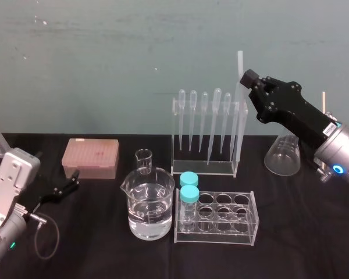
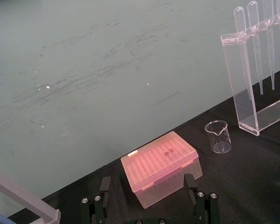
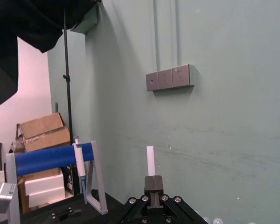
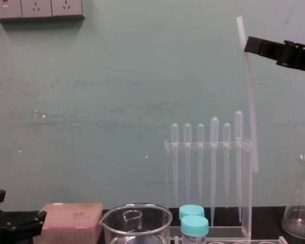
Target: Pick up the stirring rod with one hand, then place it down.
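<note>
My right gripper [image 1: 248,77] is shut on the stirring rod [image 1: 239,116], a thin translucent white rod that hangs almost upright in the air. It grips the rod near its top end, high above the table at the right end of the pipette rack [image 1: 209,131]. In the chest view the stirring rod [image 4: 250,112] slants down from the right gripper [image 4: 249,44] to below the level of the rack's top bar. The right wrist view shows the rod's top end [image 3: 150,161] sticking out past the shut jaws. My left gripper [image 1: 70,183] rests low at the left, open, facing the pink box.
On the black table stand a pink tip box [image 1: 90,158], a small beaker [image 1: 143,161], a large beaker of water [image 1: 148,206], a clear tube rack [image 1: 244,224] holding two blue-capped tubes [image 1: 189,187], and a conical flask [image 1: 284,154] at the right.
</note>
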